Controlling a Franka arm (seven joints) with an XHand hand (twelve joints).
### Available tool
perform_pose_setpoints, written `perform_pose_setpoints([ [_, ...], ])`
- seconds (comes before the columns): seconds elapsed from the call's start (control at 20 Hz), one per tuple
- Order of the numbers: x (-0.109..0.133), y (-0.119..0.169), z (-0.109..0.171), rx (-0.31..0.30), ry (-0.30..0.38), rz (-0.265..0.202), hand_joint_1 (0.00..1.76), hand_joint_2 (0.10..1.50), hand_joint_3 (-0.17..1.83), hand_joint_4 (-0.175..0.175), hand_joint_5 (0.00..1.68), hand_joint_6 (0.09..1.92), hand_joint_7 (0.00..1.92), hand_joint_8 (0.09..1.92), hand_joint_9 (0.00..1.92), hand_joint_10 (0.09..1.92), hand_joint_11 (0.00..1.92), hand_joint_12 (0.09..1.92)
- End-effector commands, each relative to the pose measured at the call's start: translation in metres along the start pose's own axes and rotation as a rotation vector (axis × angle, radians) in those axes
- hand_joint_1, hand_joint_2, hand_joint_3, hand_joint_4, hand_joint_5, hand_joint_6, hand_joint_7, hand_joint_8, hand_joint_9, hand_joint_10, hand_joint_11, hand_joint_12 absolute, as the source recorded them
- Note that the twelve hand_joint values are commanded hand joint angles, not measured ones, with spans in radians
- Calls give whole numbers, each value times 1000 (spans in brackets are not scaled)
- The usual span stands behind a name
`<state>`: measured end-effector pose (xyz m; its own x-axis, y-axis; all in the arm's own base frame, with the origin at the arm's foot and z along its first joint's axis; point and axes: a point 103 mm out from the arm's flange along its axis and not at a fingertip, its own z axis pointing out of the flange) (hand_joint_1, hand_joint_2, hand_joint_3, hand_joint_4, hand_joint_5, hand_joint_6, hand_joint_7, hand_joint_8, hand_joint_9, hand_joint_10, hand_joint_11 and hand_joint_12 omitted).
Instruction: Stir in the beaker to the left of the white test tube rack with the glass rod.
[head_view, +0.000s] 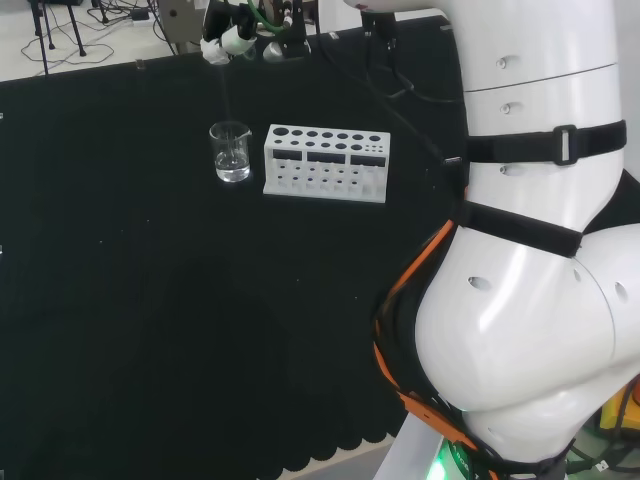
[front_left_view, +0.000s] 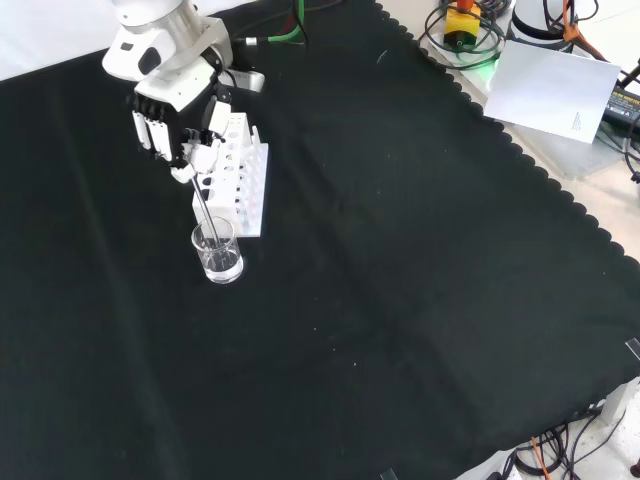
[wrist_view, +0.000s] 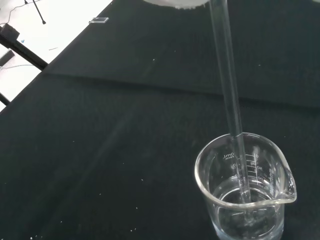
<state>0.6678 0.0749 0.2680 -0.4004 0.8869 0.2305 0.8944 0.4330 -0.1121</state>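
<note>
We saw a black cloth with a scalloped edge covering the bench. On it stood a white plastic test tube rack patterned with rows of dark round holes, and at its nine o'clock in the head view a clear glass beaker with white graduation marks. The clear glass rod was colourless; the hand was black and white.

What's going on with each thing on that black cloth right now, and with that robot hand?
Hand: above the beaker, fingers curled round the glass rod's upper end.
Glass rod: held, slanting down, lower end in the beaker's liquid.
Beaker: upright on the cloth, partly filled with clear liquid.
White test tube rack: standing beside the beaker, holes empty.
</note>
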Motion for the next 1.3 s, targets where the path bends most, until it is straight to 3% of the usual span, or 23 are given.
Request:
perform_pose_setpoints([
  [0.05,13,-6,1,-2,-1,-7,1301,1123,-175,-175,1231,285,1155,1060,1755,636,1198,756],
  [0.35,25,7,4,-10,9,-33,1301,1122,-175,-175,1232,285,1155,1060,1756,637,1199,756],
  [0.7,3,22,0,-20,14,-23,1301,1122,-175,-175,1232,285,1156,1059,1756,638,1201,756],
  [1.05,-24,2,-8,-30,-5,29,1301,1122,-175,-175,1232,285,1156,1058,1757,639,1202,756],
  [1.3,-30,-20,-11,-32,-12,65,1301,1122,-175,-175,1232,285,1156,1059,1757,640,1203,756],
])
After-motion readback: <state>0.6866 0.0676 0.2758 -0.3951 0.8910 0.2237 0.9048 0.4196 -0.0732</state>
